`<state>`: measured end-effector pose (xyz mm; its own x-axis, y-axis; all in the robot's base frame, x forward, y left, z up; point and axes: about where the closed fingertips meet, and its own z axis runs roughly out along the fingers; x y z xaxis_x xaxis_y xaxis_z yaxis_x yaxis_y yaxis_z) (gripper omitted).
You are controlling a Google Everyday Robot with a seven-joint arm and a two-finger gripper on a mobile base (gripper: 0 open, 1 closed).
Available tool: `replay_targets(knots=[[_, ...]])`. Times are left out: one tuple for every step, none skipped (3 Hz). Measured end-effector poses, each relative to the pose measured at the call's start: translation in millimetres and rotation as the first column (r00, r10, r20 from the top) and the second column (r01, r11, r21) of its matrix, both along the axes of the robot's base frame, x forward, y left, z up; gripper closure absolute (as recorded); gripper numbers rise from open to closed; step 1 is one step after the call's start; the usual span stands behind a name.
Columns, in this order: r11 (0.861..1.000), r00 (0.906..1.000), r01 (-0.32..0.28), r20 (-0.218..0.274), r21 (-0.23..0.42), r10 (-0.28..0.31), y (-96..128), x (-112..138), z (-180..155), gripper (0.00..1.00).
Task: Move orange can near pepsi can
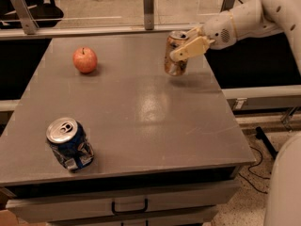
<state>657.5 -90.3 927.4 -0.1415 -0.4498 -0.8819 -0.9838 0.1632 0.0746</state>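
Note:
The orange can [173,60] is at the table's far right, tilted a little, with my gripper [184,45] shut on its upper part; one pale finger [189,47] crosses its front. The white arm [244,20] reaches in from the upper right. The can's base looks just above the table surface, with its shadow beneath and to the right. The pepsi can [69,144], blue and dented, stands near the front left corner, far from the gripper.
A red apple [85,60] lies at the far left of the grey table [146,112]. Metal posts and a rail [148,1] run along the back edge. A drawer handle [129,206] is below the front edge. The robot's white body [284,187] is at the lower right.

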Motion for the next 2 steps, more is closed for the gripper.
replay_targets(knots=[[0.997,0.9942,-0.051,0.098,0.053,0.046,50,-27,23,1.0],[0.99,0.9845,-0.079,0.165,0.121,0.058,125,-78,28,1.0]])
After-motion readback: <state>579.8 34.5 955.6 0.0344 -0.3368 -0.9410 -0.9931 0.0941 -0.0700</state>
